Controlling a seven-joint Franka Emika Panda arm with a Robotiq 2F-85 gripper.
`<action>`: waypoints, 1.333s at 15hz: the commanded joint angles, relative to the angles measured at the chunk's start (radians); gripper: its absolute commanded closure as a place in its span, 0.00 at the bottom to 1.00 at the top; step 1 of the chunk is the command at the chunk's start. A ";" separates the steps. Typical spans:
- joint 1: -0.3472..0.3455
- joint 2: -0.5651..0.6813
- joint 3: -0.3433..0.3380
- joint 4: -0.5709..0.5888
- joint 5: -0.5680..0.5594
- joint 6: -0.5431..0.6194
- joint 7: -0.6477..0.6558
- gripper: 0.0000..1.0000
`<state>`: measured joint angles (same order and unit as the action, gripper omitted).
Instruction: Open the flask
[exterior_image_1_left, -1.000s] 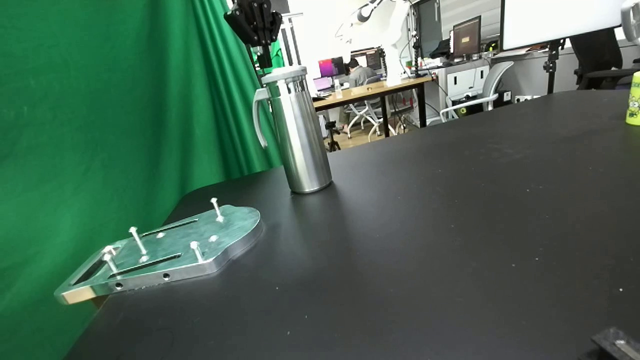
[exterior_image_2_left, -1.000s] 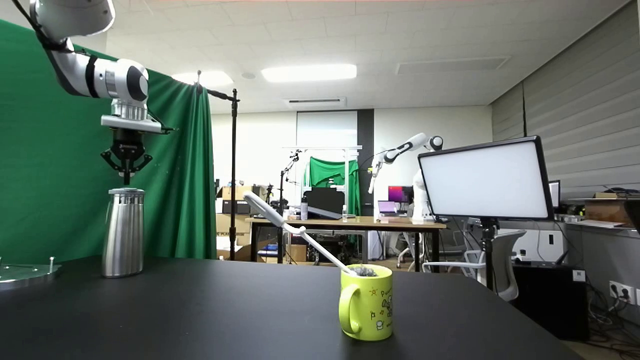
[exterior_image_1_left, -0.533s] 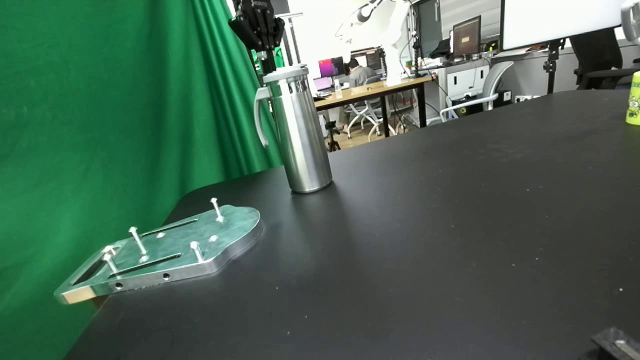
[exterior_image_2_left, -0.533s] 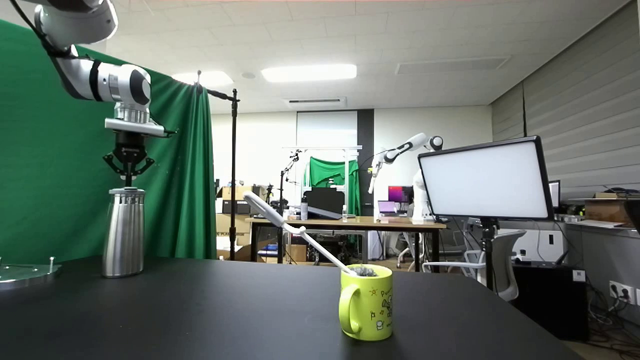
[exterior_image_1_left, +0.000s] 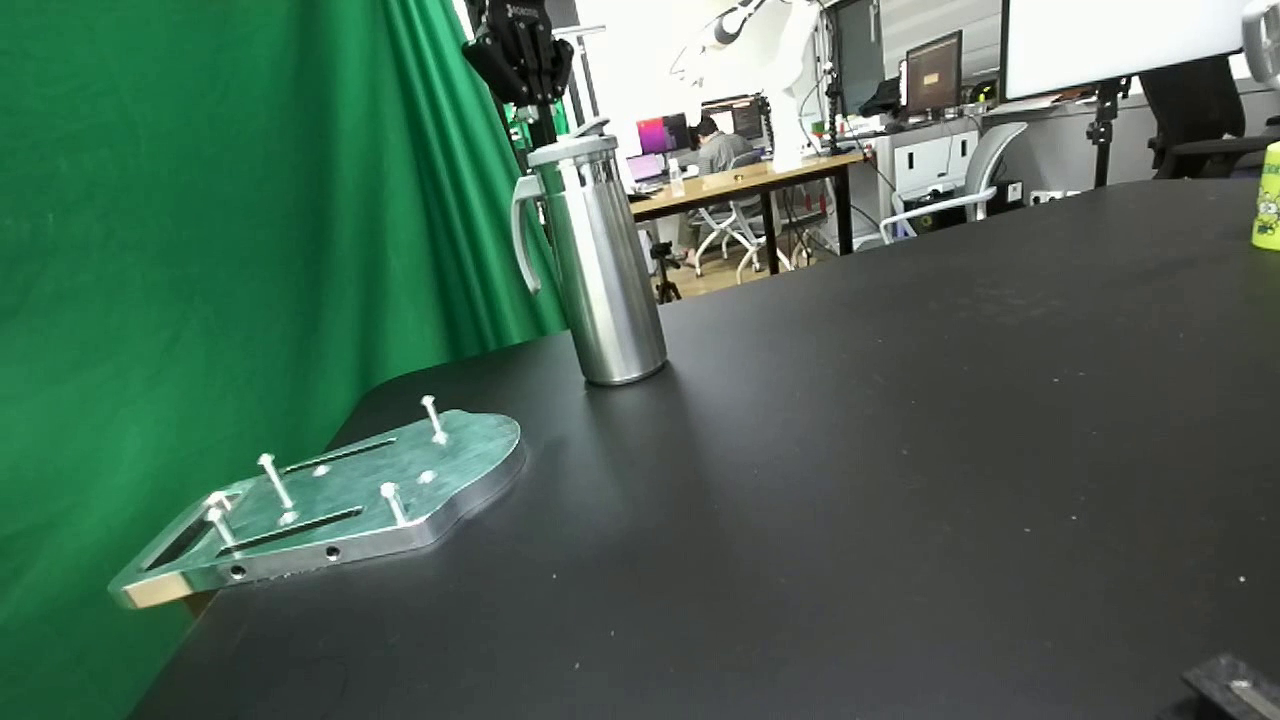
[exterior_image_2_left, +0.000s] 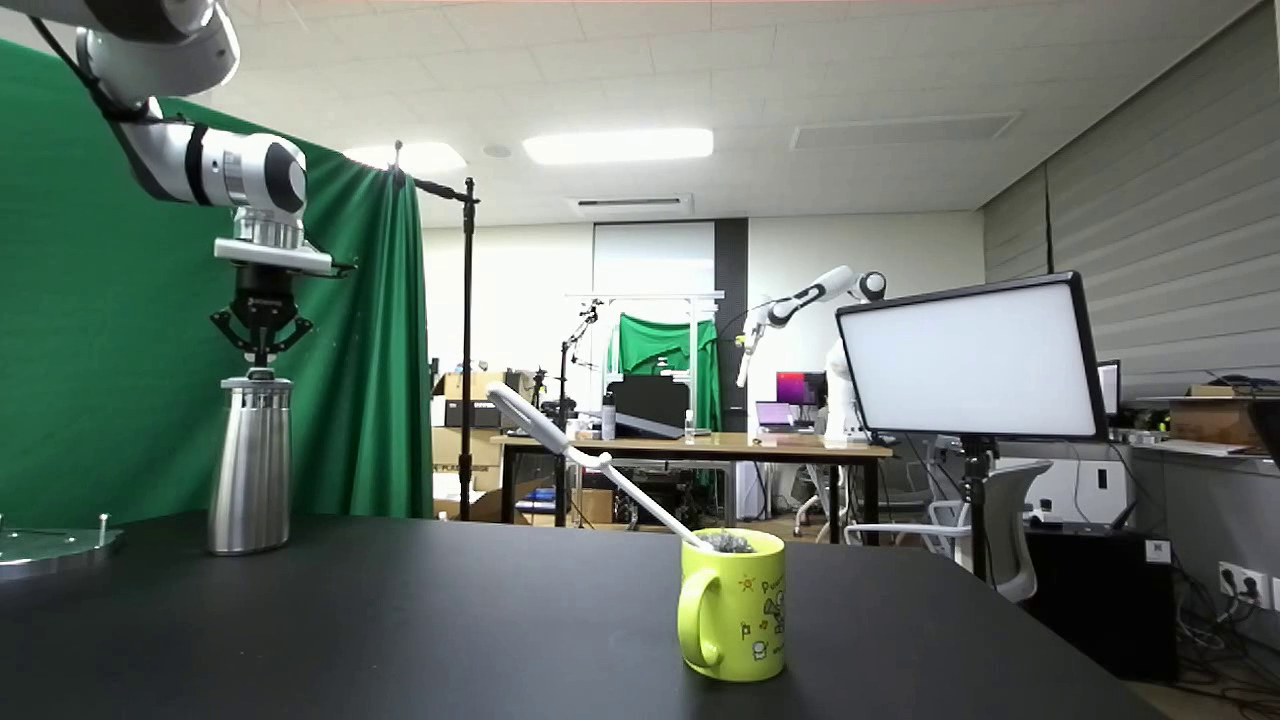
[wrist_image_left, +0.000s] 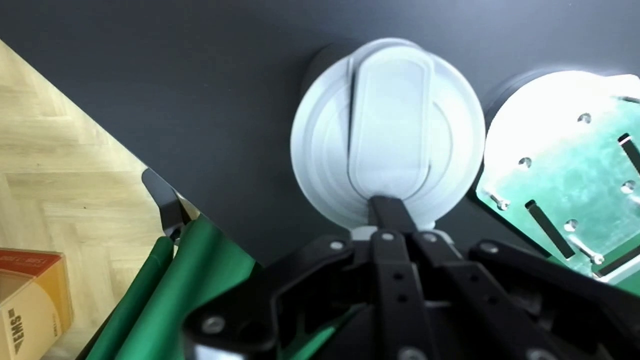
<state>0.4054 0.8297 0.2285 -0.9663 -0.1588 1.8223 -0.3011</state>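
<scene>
The tall brushed-steel flask (exterior_image_1_left: 612, 275) stands upright on the black table in both exterior views (exterior_image_2_left: 250, 470). Its grey side handle (exterior_image_1_left: 521, 235) points left in an exterior view. In the wrist view its round grey lid (wrist_image_left: 320, 145) is seen from above, with a long rounded flap (wrist_image_left: 392, 115) across it. One end of the flap (exterior_image_1_left: 592, 127) is tilted up above the lid. My gripper (wrist_image_left: 392, 202) is shut and holds nothing. Its fingertips (exterior_image_1_left: 545, 125) press down at the flap's opposite end; the exact contact is partly hidden. The gripper (exterior_image_2_left: 260, 358) is above the lid in both exterior views.
A flat green-tinted plate (exterior_image_1_left: 475, 440) with upright pegs lies near the flask at the table edge. A yellow-green mug (exterior_image_2_left: 735, 610) with a white-handled brush (exterior_image_2_left: 640, 500) stands farther off. A green curtain (exterior_image_1_left: 250, 200) hangs behind the flask.
My gripper has moved down onto the lid and slightly right in the exterior views. The flap has tipped up at one end. The flask has shifted very slightly right.
</scene>
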 joint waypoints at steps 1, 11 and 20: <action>0.017 0.050 -0.011 0.056 -0.012 -0.021 0.012 1.00; 0.007 -0.022 -0.008 0.060 -0.008 -0.098 0.005 1.00; -0.027 -0.172 -0.010 -0.007 0.001 -0.199 0.028 0.75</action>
<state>0.3870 0.7170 0.2255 -0.9305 -0.1596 1.6680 -0.3006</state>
